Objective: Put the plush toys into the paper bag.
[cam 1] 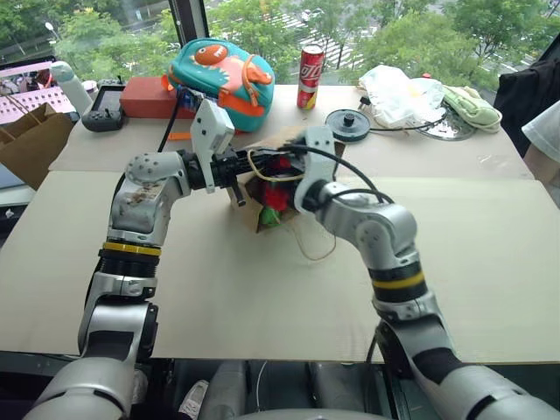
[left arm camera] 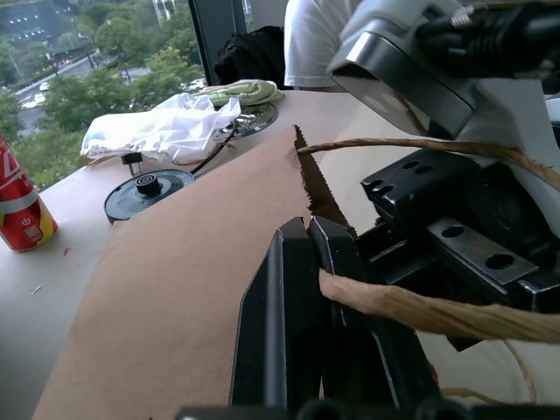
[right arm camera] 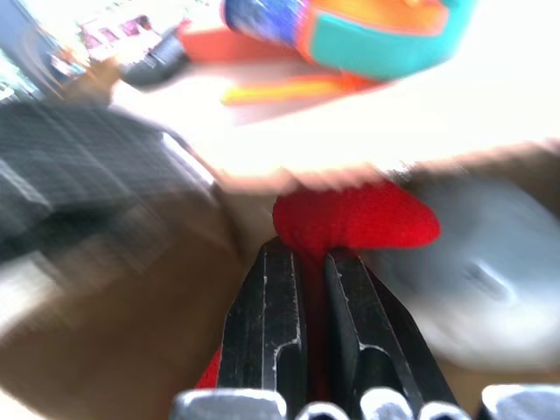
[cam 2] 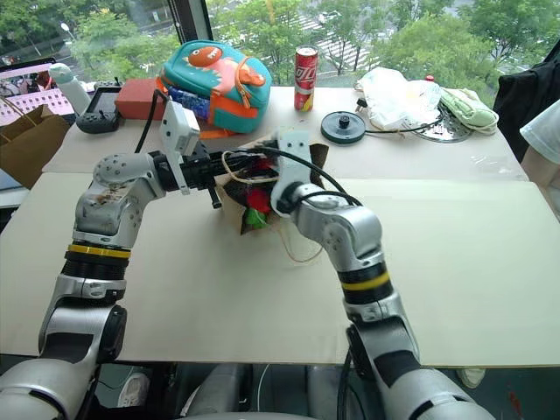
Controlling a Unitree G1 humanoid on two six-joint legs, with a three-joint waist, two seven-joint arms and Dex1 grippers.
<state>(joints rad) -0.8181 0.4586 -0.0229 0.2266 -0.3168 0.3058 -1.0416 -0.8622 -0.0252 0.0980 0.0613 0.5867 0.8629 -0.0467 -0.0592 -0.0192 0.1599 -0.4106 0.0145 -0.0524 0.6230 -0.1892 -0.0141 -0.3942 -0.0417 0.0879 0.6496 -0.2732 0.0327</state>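
Both robot arms reach out over the pale desk (cam 1: 262,297) and meet in the middle of it. Between them stands the paper bag (cam 2: 234,203), brown, with thin cord handles.

On the left, the left gripper (left arm camera: 308,254) has its two black fingers squeezed together on the top edge of the paper bag, right where the edge is cut in little zigzags. One cord handle (left arm camera: 411,311) runs across just beside those fingers.

On the right, the right gripper (right arm camera: 313,262) is pinched tight on the red plush toy (right arm camera: 354,219). From the head views, the red plush toy (cam 1: 276,194) sits at the open mouth of the bag, with its green tip (cam 1: 268,216) poking out low at the front. You cannot tell if it is all the way inside or partly out.

Farther back on the desk sits a teal and orange backpack (cam 1: 223,74). Next to it stands a red can (cam 1: 310,77). Near the can lies a round black disc (cam 1: 348,124) and a crumpled white plastic bag (cam 1: 398,94). Off the left side of the desk is another brown bag (cam 1: 31,144). At the right edge of the head views there is a person's white sleeve (cam 1: 544,131).
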